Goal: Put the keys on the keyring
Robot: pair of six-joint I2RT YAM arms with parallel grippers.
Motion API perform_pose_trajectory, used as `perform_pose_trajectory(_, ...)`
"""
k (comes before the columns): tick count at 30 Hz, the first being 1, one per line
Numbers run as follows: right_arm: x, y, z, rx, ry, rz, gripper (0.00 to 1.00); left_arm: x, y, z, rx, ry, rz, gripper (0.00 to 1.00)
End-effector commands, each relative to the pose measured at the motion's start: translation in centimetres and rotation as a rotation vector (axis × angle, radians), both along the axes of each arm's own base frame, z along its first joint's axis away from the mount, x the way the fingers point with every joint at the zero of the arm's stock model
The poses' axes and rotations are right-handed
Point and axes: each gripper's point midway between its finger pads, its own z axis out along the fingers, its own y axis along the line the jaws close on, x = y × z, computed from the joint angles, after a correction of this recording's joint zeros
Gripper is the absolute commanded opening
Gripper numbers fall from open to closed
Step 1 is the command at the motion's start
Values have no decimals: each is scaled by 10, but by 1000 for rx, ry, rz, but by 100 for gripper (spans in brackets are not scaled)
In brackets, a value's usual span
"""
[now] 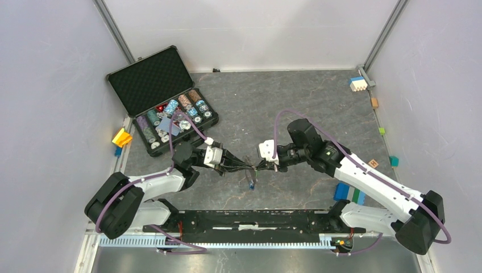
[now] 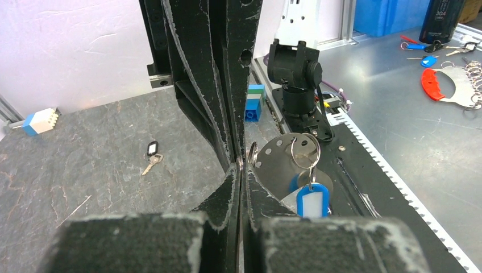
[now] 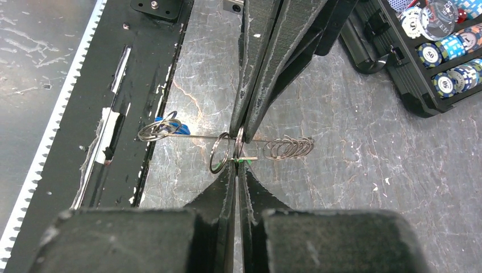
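My left gripper and right gripper meet tip to tip above the middle of the table. The left gripper is shut on the flat metal keyring, which runs level between the fingers. The right gripper is shut on the green key; only a sliver of its green tag and metal shows at the tips. The blue key hangs from the plate on its small ring, and it also shows in the top view. The black key lies loose on the table.
An open black case of poker chips stands at the back left, also in the right wrist view. Toy blocks lie around: yellow at the left edge, blue-white at the back right, blue-green by the right arm base.
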Motion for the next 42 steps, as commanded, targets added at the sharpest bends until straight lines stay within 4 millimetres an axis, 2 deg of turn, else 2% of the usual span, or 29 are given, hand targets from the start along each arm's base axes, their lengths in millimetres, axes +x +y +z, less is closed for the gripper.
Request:
perform_pose_trajectory(1,-1,8,2,27,5,20,7,-6,-1,27,-65,-74,-26,2)
perform_pose_trajectory(10,-3,16,6,31,-8,38,12,-9,-1,25,-60,-74,-39,2)
perform_pose_trajectory(16,-3,11,11,49,-56,29,22,-10,0,22,-57,-66,-39,2)
perform_pose_trajectory(23,-8,7,22,82,-95,35,22,-6,-2,24,-64,-45,-28,2)
perform_pose_trajectory(42,-5,10,20,108,-94,24,19,-3,-4,26,-67,-12,-20,2)
